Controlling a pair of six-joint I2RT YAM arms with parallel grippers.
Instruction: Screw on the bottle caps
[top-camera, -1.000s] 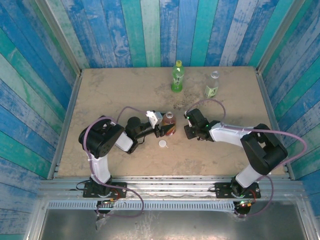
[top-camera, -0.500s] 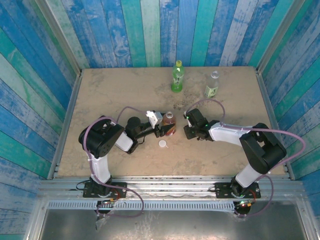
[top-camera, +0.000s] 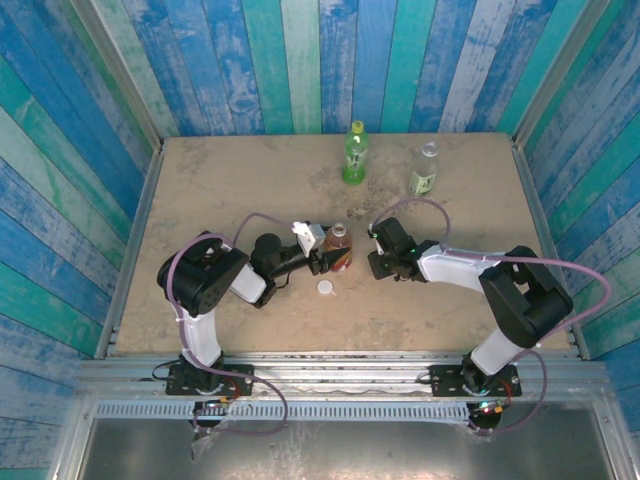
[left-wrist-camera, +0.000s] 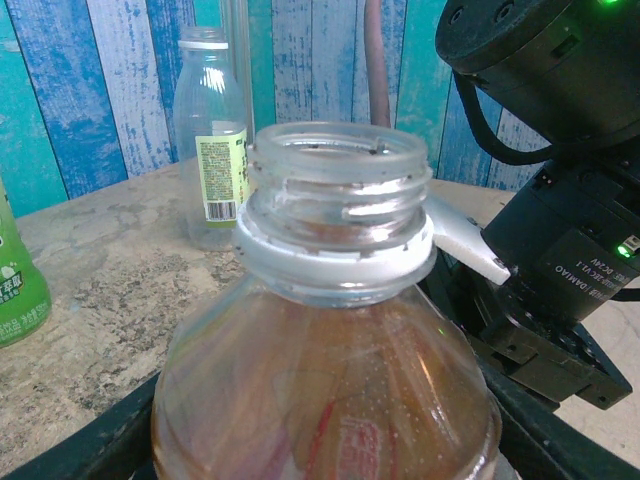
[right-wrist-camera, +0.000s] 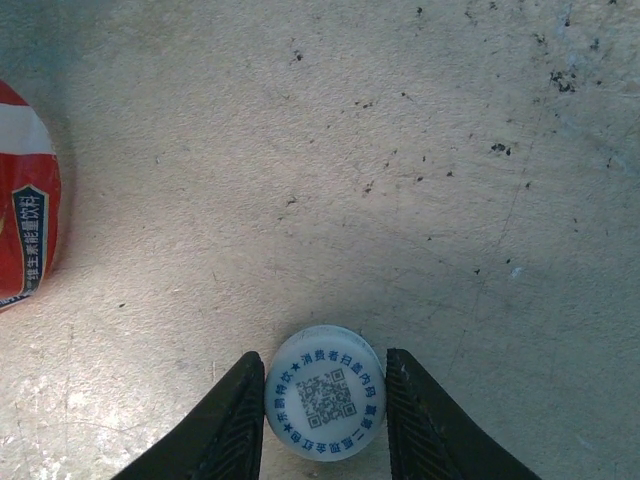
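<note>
The left gripper (top-camera: 330, 262) clamps the amber bottle (left-wrist-camera: 330, 390), smooth clear plastic with an open threaded neck, upright on the speckled table (top-camera: 220, 190). The right gripper (right-wrist-camera: 325, 362), with ridged black fingers (right-wrist-camera: 235, 425), closes around a round white cap (right-wrist-camera: 326, 393) printed with a blue square code, lying flat nearby.

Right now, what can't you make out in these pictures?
Left wrist: amber bottle hides most of the left gripper.
Right wrist: left edge cuts off that bottle's label; bottom edge cuts the right gripper closing around the cap.
Top view: labels on the green bottle and clear bottle, too small.
</note>
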